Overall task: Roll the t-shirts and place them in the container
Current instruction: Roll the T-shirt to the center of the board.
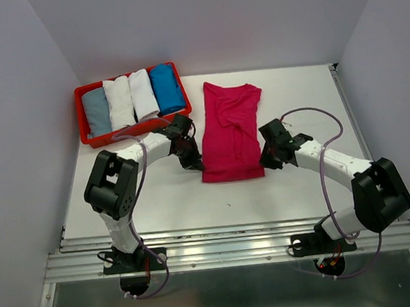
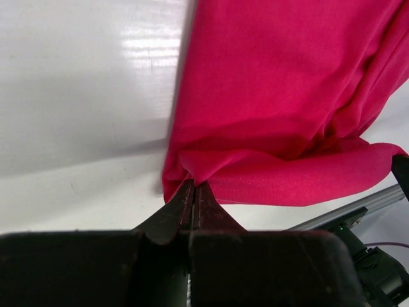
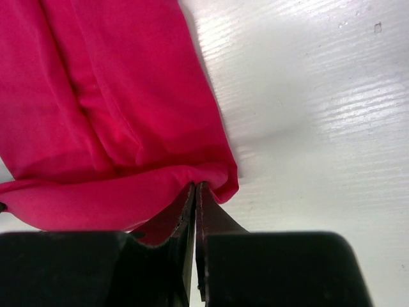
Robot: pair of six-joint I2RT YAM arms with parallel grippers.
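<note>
A magenta-pink t-shirt (image 1: 230, 130) lies folded into a long strip on the white table, its near hem lifted. My left gripper (image 1: 194, 163) is shut on the shirt's near left corner (image 2: 192, 167). My right gripper (image 1: 266, 159) is shut on the near right corner (image 3: 214, 179). Both wrist views show the jaws pinched together with pink cloth between the tips. Rolled shirts lie side by side in the red tray: a grey-blue one (image 1: 96, 111), two white ones (image 1: 119, 102) (image 1: 143, 93) and a bright blue one (image 1: 165, 87).
The red plastic tray (image 1: 84, 128) stands at the back left, close to my left arm's elbow. White walls close in the table on the left, back and right. A metal rail (image 1: 235, 248) runs along the near edge.
</note>
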